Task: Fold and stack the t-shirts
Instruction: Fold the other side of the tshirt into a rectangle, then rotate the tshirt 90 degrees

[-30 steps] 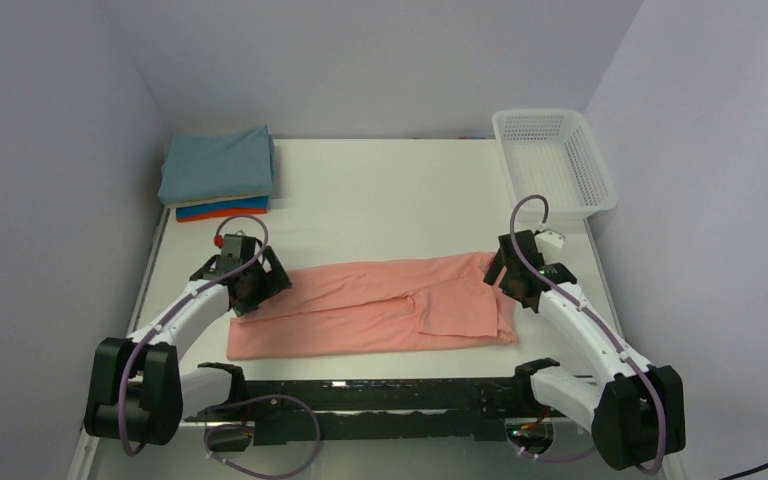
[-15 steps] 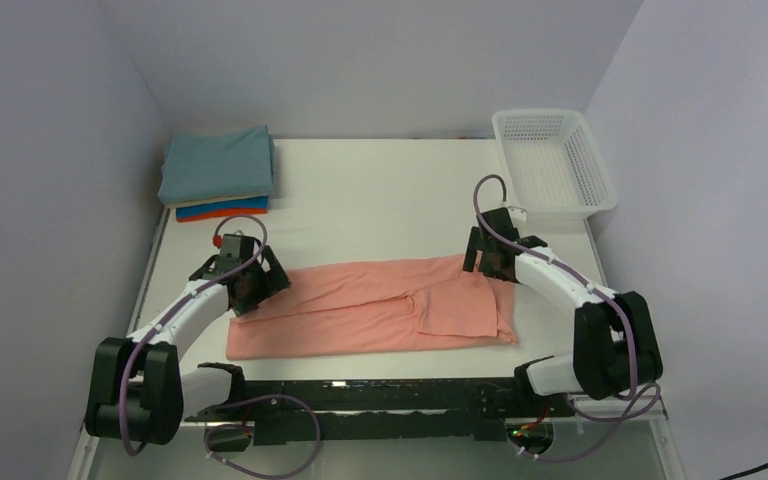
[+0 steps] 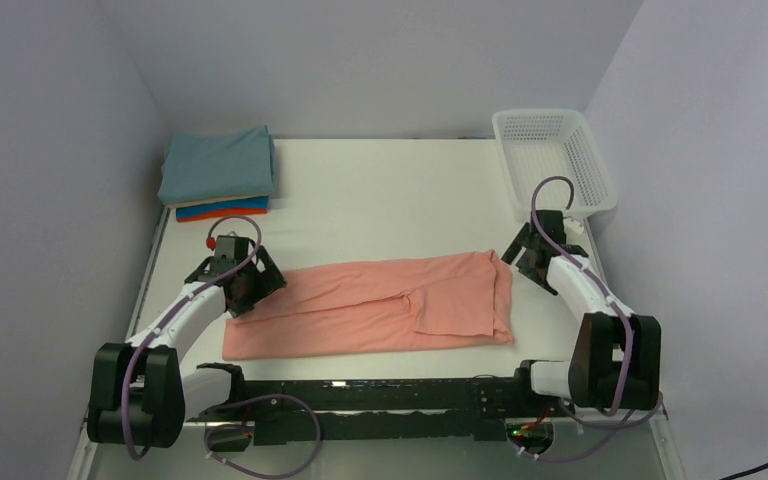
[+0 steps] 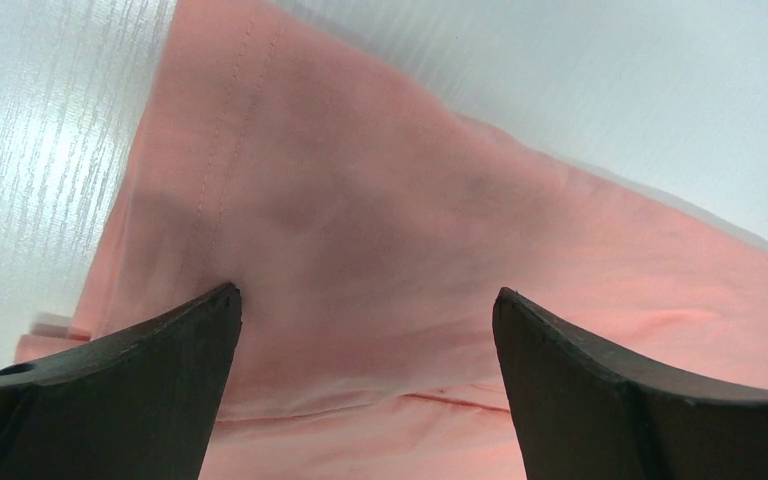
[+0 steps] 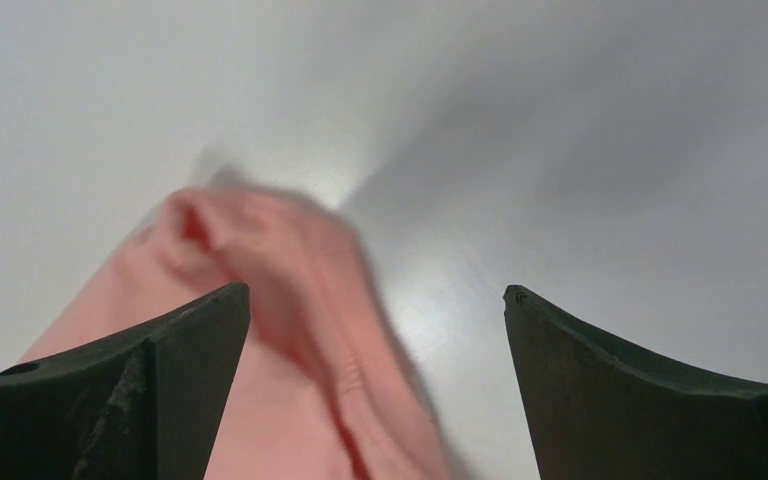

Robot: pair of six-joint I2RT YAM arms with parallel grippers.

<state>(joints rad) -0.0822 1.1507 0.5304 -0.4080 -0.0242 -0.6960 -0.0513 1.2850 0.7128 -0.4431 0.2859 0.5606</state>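
Observation:
A salmon-pink t-shirt [image 3: 370,305] lies folded lengthwise into a long band across the near half of the table. My left gripper [image 3: 245,290] hovers over its left end, open. In the left wrist view the pink cloth [image 4: 380,230] fills the gap between the spread fingers of this gripper [image 4: 365,300], and nothing is pinched. My right gripper [image 3: 525,258] is open just off the shirt's far right corner. That corner [image 5: 260,290] shows blurred beside its left finger in the right wrist view [image 5: 375,300]. Folded t-shirts [image 3: 218,170], teal on top, are stacked at the far left.
A white mesh basket [image 3: 540,113] stands at the far right corner, close behind my right arm. The table's left edge [image 3: 150,270] runs next to my left arm. Walls close in the table on three sides.
My right arm has swung from over the shirt's right end out past its far right corner. The shirt's right end lies about as before. My left gripper has barely shifted.

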